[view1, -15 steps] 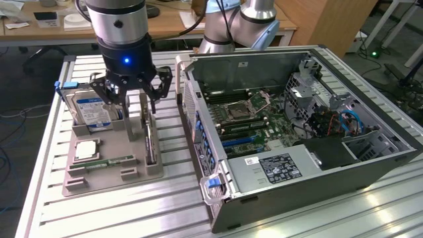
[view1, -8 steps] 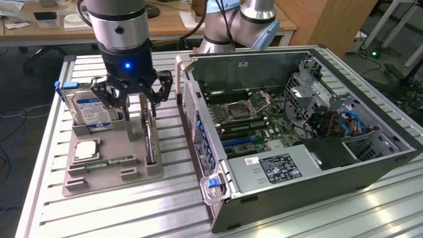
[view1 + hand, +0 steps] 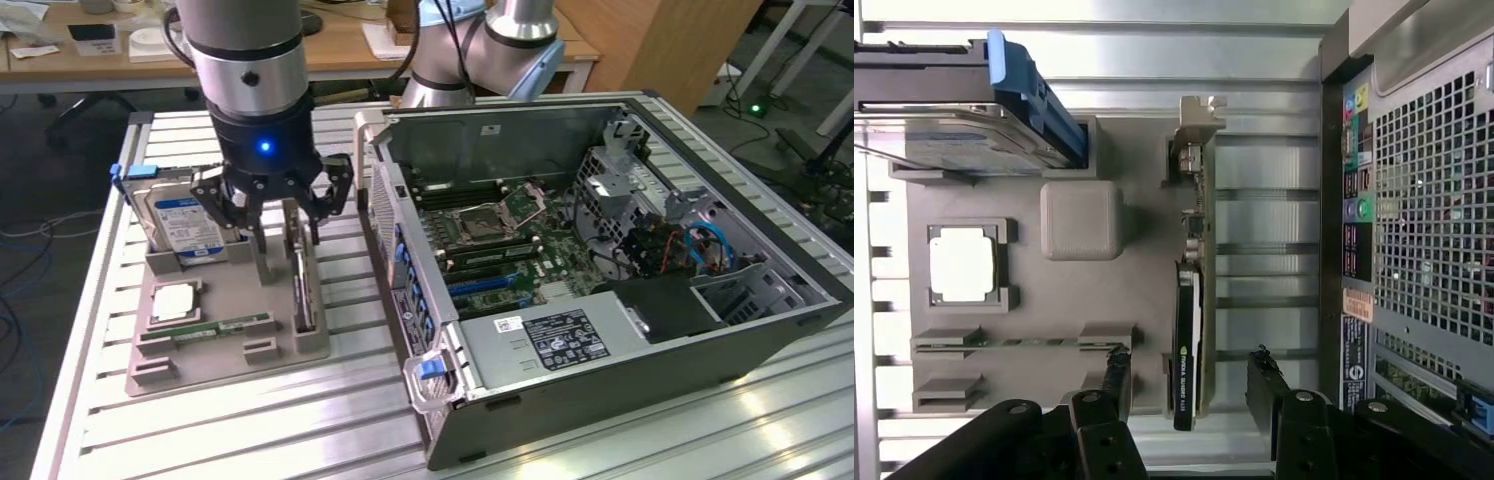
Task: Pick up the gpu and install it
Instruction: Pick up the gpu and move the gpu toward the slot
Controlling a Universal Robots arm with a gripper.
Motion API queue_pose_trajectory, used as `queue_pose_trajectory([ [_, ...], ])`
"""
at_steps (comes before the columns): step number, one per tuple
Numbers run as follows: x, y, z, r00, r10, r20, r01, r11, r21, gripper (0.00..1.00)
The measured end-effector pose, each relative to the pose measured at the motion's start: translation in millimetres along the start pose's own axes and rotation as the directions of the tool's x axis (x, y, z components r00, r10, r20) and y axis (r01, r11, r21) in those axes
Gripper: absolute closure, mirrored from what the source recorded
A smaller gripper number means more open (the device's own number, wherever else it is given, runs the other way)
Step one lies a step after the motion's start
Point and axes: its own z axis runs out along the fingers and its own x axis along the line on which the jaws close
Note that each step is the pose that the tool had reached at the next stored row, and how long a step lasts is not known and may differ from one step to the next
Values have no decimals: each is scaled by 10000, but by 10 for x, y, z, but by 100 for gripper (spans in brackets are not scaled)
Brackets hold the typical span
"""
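Observation:
The gpu (image 3: pixel 304 295) is a thin dark card standing on edge in a slot along the side of the grey holder tray (image 3: pixel 227 365) nearest the computer case. In the wrist view the gpu (image 3: pixel 1187 310) shows edge-on, with its metal bracket (image 3: pixel 1199 125) at the far end. My gripper (image 3: pixel 287 232) hangs open just above the card's end. Its two black fingers (image 3: pixel 1116 375) are still above the card, one on each side, without touching it, and the gripper (image 3: pixel 1189 385) holds nothing.
The tray (image 3: pixel 1144 250) also holds a silver hard drive (image 3: pixel 187 228) with a blue clip, a processor chip (image 3: pixel 174 300) and a green memory stick (image 3: pixel 214 328). The open computer case (image 3: pixel 601 340) lies at the exterior view's right, its motherboard (image 3: pixel 507 250) exposed. Its perforated back panel (image 3: pixel 1424 220) is close beside the tray.

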Motion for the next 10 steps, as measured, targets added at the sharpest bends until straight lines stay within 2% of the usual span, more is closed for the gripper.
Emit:
queue_pose_trajectory([
  [10,3,-8,177,10000,-2,-1,2,10000,1,41],
])
